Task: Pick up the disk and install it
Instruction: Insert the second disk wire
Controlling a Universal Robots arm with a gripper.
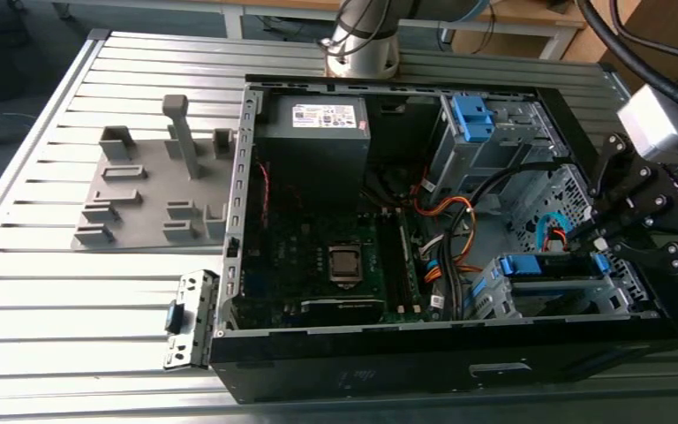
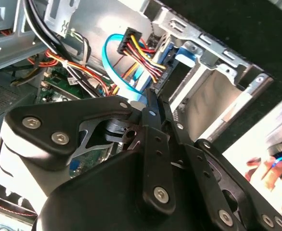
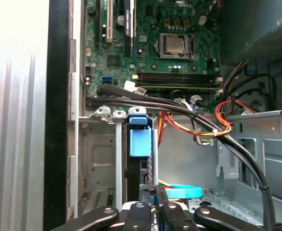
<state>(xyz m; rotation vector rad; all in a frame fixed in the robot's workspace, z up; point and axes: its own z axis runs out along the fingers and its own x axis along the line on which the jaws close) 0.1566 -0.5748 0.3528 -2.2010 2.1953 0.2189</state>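
Sitting upright in the lower drive cage (image 1: 551, 296) of the open computer case (image 1: 351, 375), the disk (image 3: 138, 144) is looking largely installed, the gripper (image 3: 154, 208) pressing its fingers together at the disk's rear edge among the cables (image 2: 141, 55).

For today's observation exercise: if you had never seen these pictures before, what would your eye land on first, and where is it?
First, the open computer case on the slatted metal table, its green motherboard exposed. Next, the black gripper at the case's edge on the exterior view's right, beside the drive cage with its bright blue rails. In the first wrist view, a blue tab sits in that cage, just beyond the gripper.
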